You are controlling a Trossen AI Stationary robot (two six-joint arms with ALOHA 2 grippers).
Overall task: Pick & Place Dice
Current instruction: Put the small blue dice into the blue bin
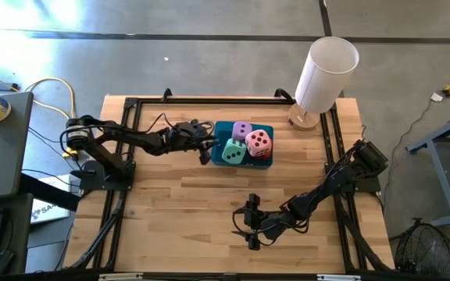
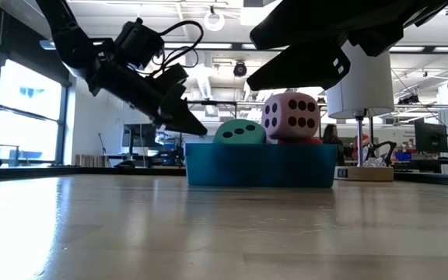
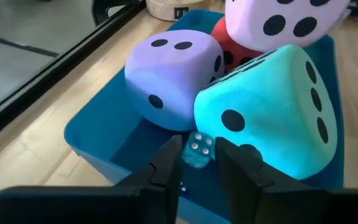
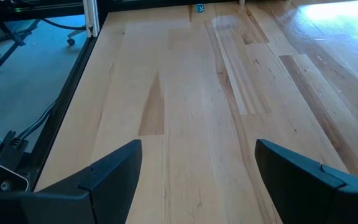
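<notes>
Partly hidden red die (image 3: 232,53), tiny die (image 3: 199,151) indistinct

Wood-plank table (image 1: 178,211) carries a teal tray (image 1: 266,162) near its far middle and a round wooden lamp base (image 1: 301,119) at the far right corner.

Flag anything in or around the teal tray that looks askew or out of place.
The dice are heaped, not flat: the pink die rides on the red die, and the mint green die sits tilted against the lilac die. A tiny translucent blue die is above the teal tray between the left end effector's fingertips.
</notes>
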